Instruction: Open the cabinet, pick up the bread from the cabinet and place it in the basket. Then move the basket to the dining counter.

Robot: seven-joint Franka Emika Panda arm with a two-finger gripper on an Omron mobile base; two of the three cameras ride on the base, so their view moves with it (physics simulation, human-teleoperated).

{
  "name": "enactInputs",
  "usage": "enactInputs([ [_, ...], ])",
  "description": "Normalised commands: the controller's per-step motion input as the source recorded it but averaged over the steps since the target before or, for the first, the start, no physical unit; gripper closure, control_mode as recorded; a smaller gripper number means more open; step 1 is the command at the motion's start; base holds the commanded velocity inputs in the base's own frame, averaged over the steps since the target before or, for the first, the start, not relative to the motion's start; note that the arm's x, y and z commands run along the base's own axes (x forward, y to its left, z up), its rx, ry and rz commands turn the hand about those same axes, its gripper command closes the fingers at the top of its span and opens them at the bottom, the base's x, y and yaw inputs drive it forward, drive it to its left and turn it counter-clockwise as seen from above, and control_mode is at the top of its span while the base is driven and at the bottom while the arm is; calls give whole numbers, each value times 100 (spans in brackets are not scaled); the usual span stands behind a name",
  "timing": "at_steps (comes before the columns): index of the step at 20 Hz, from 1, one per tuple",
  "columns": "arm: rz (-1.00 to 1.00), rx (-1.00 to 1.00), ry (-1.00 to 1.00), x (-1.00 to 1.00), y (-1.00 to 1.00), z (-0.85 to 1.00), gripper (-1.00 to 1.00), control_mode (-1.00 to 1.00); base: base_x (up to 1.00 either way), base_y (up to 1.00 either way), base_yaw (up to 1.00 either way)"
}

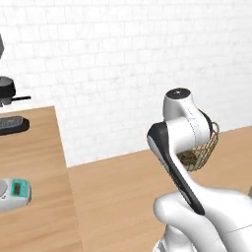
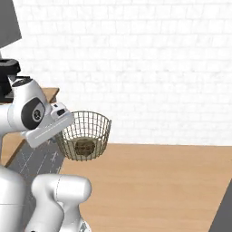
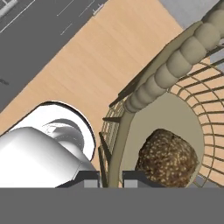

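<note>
Bread, a lumpy dark-brown round loaf, is carried inside the tan round wire-mesh basket, whose rim is clamped by the tool and held level above the light-wood floor, so nothing spills.

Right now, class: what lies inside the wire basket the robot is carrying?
The bread, a lumpy dark-brown loaf, sits on the floor of the basket. The gripper is clamped on its rim. Whatever lies under the loaf is covered.
</note>
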Motion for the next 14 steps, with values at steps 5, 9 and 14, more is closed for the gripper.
enactInputs([
  [5,0,0,0,0,0,0,100,100,20,-14,-70],
  [9,0,0,0,0,0,0,100,100,16,-6,-75],
  [14,0,0,0,0,0,0,100,100,31,-4,-67],
])
